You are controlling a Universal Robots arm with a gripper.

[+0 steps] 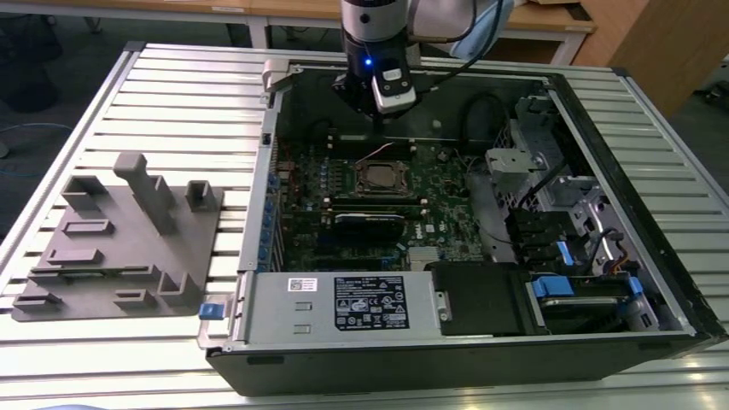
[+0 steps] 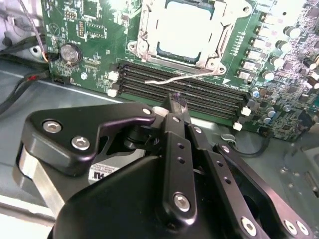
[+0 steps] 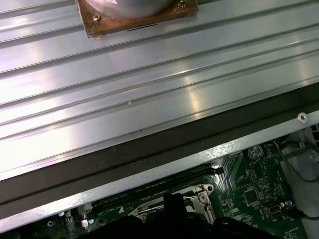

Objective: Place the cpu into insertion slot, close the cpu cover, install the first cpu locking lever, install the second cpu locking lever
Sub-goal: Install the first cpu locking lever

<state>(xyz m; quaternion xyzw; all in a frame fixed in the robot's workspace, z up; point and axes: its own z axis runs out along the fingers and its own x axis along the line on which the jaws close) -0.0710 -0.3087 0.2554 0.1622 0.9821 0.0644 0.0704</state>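
Black jointed metal gripper sits closest in the second wrist view, its two fingers drawn together to a narrow tip with nothing between them; just past that tip run long narrow black memory slots, and a thin bent silvery wire lever juts out across them, apart from the fingers; beyond the slots, on the green circuit board, the small flat square cpu with its dull silver-grey top is seated in the square silver-rimmed insertion slot; the thin silvery cut-out cpu cover lies flat around the chip's edges; a round silver coin cell stands off to one side.

Seen in the exterior view, a silver boxy power supply with a white label fills the near end of the open black computer case; further in lies the cpu, mid-board; further still the gripper hangs point-down near the socket's far side; a grey moulded parts holder rests on the ribbed aluminium table at the exterior view's left.
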